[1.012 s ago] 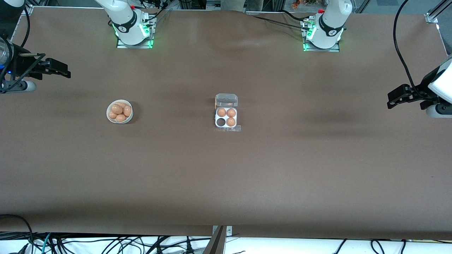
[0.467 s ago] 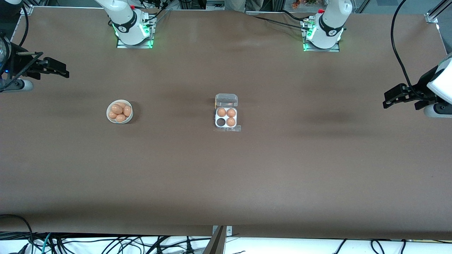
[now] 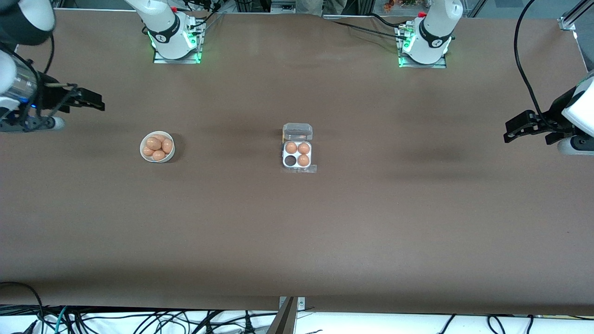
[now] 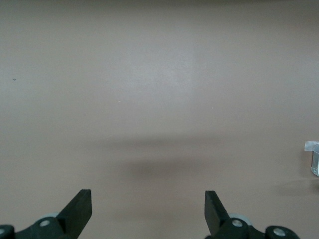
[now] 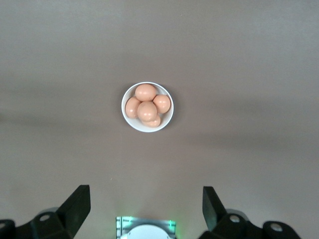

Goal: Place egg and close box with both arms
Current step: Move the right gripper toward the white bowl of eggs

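Observation:
The box [image 3: 297, 155] sits mid-table with its clear lid [image 3: 297, 131] open and tilted up toward the arm bases. It holds three eggs, and the cell [image 3: 290, 160] nearer the camera toward the right arm's end is empty. Several eggs [image 3: 153, 143] lie in a round white bowl [image 3: 143, 153] toward the right arm's end; they also show in the right wrist view [image 5: 147, 109]. My right gripper [image 3: 96, 102] is open and empty in the air, apart from the bowl. My left gripper [image 3: 509, 131] is open and empty at the other table end, over bare table. A corner of the box [image 4: 314, 158] shows in the left wrist view.
The brown table [image 3: 297, 232] stretches wide around the box and bowl. The arm bases [image 3: 174, 37] [image 3: 424, 41] stand along the edge farthest from the camera. The right arm's base [image 5: 146, 230] shows between the right gripper's fingers [image 5: 79, 201]. Cables hang at the table's near edge.
My right gripper has moved a little toward the bowl and the table's middle. My left gripper has shifted slightly toward the box, then held still.

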Robot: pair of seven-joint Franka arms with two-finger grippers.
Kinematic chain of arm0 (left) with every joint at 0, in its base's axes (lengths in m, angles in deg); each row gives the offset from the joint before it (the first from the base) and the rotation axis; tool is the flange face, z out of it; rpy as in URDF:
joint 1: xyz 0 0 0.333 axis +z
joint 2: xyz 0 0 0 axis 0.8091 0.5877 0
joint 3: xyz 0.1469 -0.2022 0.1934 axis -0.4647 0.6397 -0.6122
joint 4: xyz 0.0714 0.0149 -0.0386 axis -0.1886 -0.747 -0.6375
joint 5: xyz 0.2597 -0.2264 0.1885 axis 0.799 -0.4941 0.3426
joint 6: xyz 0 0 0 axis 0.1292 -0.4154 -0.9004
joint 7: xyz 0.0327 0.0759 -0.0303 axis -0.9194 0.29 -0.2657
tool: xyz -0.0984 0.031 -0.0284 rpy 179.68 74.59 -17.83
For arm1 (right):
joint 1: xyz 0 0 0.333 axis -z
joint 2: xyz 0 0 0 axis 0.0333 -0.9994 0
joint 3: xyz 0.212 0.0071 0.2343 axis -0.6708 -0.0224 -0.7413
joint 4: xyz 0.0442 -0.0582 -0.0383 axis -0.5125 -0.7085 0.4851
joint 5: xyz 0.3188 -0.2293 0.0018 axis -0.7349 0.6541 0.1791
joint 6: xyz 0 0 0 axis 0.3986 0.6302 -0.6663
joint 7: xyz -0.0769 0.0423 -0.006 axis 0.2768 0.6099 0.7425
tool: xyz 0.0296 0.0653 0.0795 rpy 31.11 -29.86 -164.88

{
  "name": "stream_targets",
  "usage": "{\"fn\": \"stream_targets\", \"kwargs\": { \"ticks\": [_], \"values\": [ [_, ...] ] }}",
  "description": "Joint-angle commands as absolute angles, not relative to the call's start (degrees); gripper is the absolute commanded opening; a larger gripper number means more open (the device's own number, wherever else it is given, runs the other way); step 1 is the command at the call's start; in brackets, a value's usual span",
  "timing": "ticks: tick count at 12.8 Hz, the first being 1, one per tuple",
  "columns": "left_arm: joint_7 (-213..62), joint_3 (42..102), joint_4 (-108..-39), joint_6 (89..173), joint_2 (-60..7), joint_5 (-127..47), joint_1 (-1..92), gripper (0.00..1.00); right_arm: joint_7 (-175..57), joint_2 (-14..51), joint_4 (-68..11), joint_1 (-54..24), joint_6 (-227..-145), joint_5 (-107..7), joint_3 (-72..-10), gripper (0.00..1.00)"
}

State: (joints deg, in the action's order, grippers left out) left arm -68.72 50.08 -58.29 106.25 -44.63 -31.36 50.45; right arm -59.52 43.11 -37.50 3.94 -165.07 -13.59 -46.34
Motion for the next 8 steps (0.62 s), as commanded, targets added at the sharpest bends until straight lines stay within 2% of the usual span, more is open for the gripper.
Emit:
{"fn": "stream_targets", "kwargs": {
  "ticks": [1,5,8],
  "values": [
    [-68.8,50.0,-56.9,105.3,-43.8,-31.8,50.7,1.00,-59.0,46.0,-47.5,4.1,-174.1,-14.0,-47.0,1.00],
    [-68.9,50.0,-56.9,105.4,-43.8,-31.8,50.7,1.00,-58.9,43.7,-57.1,4.1,-187.8,-14.0,-48.0,1.00],
    [-68.8,50.0,-56.9,105.3,-43.8,-31.8,50.7,1.00,-58.9,39.9,-60.9,4.1,-194.3,-14.0,-48.0,1.00]
  ]
}}
